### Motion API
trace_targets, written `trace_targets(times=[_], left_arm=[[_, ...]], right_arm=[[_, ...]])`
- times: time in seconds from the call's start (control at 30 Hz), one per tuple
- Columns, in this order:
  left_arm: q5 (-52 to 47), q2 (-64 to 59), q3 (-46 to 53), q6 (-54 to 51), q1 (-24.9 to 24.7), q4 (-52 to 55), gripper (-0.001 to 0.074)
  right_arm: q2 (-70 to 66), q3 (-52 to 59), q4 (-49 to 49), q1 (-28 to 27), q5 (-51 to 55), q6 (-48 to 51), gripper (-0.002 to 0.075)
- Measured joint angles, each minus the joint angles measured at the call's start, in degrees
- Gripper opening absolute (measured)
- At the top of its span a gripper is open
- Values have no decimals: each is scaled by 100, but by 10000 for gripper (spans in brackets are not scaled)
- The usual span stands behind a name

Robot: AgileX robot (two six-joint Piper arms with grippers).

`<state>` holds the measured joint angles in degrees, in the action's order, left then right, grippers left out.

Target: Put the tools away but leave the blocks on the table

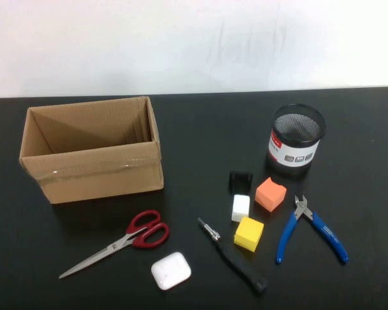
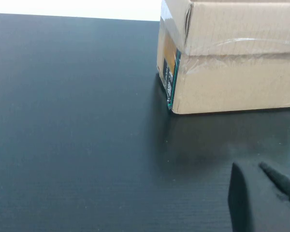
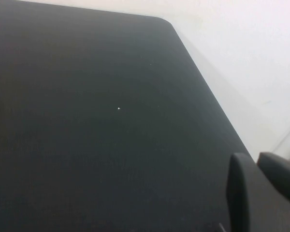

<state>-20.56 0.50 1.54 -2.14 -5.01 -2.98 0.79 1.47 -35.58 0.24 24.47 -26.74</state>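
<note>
Red-handled scissors (image 1: 126, 240) lie on the black table (image 1: 45, 245) in front of the box. A black screwdriver (image 1: 233, 257) lies front centre, and blue-handled side cutters (image 1: 310, 227) to its right. Between them sit the orange block (image 1: 270, 194), the yellow block (image 1: 248, 234) and the smaller white block (image 1: 240, 207). Neither arm appears in the high view. In the left wrist view my left gripper (image 2: 247, 167) hovers shut and empty over bare table near the box corner. In the right wrist view my right gripper (image 3: 251, 157) is shut and empty near the table's edge.
An open cardboard box (image 1: 94, 152) stands at the left; its corner (image 2: 232, 63) shows in the left wrist view. A black mesh cup (image 1: 297, 139) stands at the back right. A white rounded case (image 1: 171, 270) lies near the front, and a small black object (image 1: 240, 181) behind the white block.
</note>
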Motion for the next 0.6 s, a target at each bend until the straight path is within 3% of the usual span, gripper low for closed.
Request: trace_targets(times=[0.6], left_arm=[[0,0,0,0,0,0,-4]], right_arm=[[0,0,25,0,-254,0,-7]])
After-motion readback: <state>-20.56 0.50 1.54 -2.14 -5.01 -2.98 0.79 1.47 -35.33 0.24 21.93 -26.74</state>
